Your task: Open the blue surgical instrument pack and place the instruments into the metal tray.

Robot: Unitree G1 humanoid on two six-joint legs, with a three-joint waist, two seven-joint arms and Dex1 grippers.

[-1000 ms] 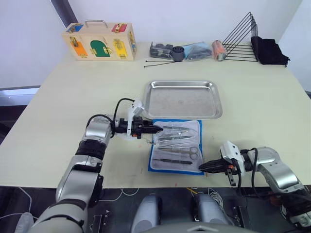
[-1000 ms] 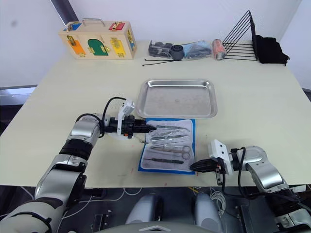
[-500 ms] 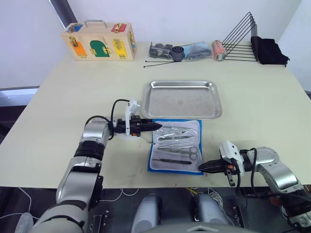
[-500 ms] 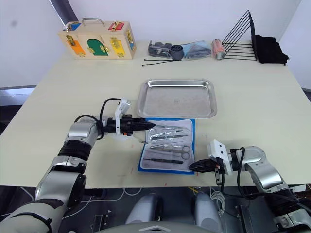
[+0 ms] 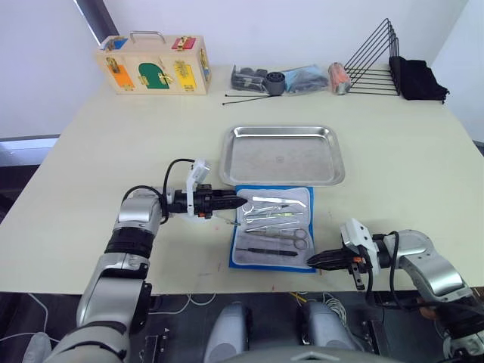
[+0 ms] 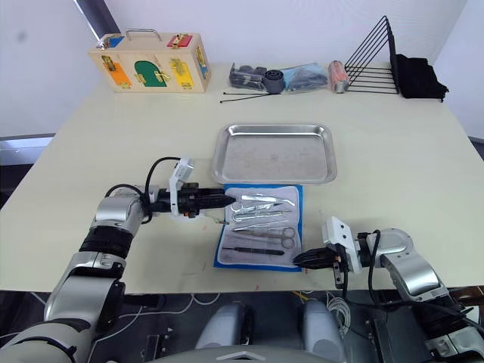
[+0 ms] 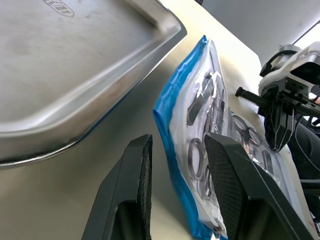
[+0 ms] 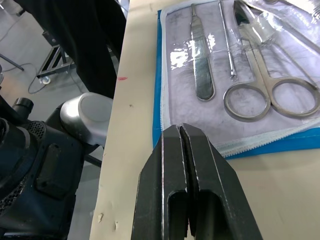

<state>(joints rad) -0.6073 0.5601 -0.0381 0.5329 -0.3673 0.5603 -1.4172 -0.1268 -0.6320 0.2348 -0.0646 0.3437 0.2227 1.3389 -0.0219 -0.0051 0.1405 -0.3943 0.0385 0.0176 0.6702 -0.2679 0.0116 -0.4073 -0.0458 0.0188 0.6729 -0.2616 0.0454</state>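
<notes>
The blue surgical instrument pack [image 5: 274, 227] lies flat near the table's front edge, clear side up, just in front of the metal tray [image 5: 283, 155]. The tray holds nothing. The instruments [image 5: 276, 221] rest inside the pack: scissors [image 8: 270, 97], forceps and a dark slim tool [image 5: 266, 250]. My left gripper [image 5: 240, 204] is open, its tips just left of the pack's left edge [image 7: 172, 115], holding nothing. Beside the pack's near right corner, my right gripper [image 5: 311, 261] is shut and empty.
At the table's far edge stand a wooden latch box [image 5: 155, 64], a heap of dark items [image 5: 287, 79], thin black rods [image 5: 246, 98], a black wire rack [image 5: 374, 64] and a black cloth [image 5: 420, 79]. The table's front edge runs right beside my right gripper.
My left gripper has risen a little, staying by the pack's left edge. The right gripper has stayed where it was.
</notes>
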